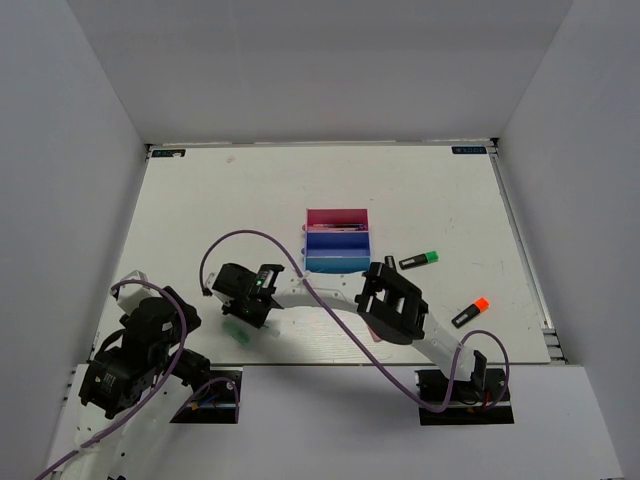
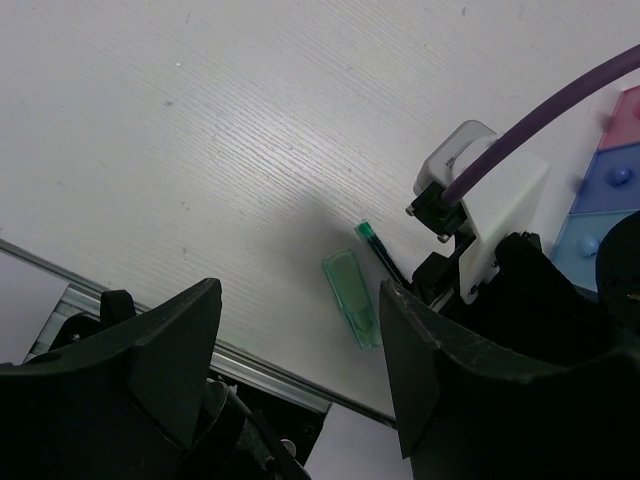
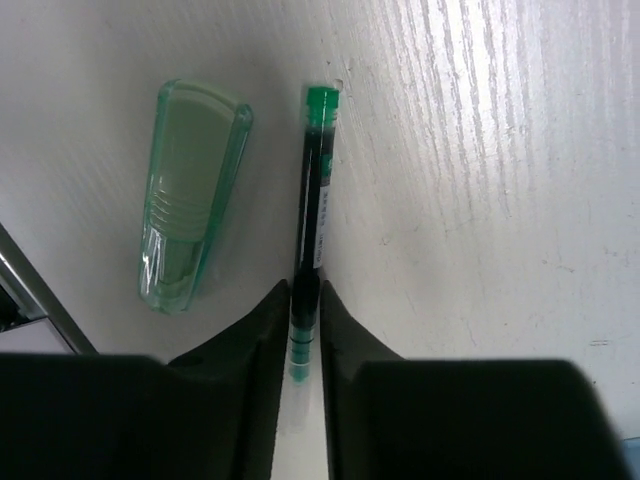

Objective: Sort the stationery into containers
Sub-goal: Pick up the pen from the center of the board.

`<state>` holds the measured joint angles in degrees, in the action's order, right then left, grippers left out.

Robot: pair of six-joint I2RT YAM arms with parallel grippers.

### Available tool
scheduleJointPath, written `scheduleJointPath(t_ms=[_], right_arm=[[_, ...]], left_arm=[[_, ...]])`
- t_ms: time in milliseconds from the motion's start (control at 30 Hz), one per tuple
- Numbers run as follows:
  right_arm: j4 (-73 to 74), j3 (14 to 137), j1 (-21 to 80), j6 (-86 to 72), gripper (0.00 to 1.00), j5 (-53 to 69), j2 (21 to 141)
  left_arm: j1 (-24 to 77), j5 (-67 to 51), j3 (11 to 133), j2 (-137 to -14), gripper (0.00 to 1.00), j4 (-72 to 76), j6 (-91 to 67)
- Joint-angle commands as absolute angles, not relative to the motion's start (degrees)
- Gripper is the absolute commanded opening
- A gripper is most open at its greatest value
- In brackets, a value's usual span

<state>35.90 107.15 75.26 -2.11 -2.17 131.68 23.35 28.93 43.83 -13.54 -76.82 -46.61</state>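
My right gripper (image 1: 243, 306) reaches across to the near left of the table. It is shut on a thin dark pen (image 3: 314, 215) with green ends, held by its lower end between the fingertips of the right gripper (image 3: 305, 300), low at the table surface. A mint-green stick (image 3: 192, 200) lies flat just left of the pen and also shows in the top view (image 1: 237, 333). My left gripper (image 2: 300, 350) is open and empty, back from the stick (image 2: 352, 298). The joined trays stand mid-table: magenta (image 1: 335, 217), dark blue (image 1: 337, 242), light blue (image 1: 337, 264).
A green-capped highlighter (image 1: 420, 260) and an orange-capped highlighter (image 1: 469, 312) lie right of the trays. The table's metal front rail (image 2: 250, 365) runs just in front of the mint stick. A purple cable (image 1: 300, 270) loops over the right arm. White walls enclose the table.
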Motion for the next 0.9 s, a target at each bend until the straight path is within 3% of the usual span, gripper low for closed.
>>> scheduleJointPath(t_ms=[0, 167, 867], right_arm=[[38.49, 106.0, 75.15, -1.84, 0.2, -0.61, 135.35], [40.08, 105.38, 74.62, -2.11, 0.0, 3.86, 135.44], [42.36, 108.1, 70.49, 2.46, 0.0, 2.73, 125.25]], left_arm=[[23.29, 28.3, 44.65, -13.45, 0.74, -79.28, -47.2], [23.29, 28.3, 44.82, -13.45, 0.74, -79.19, -47.29], [23.29, 27.33, 44.21, -13.62, 0.73, -78.49, -47.64]])
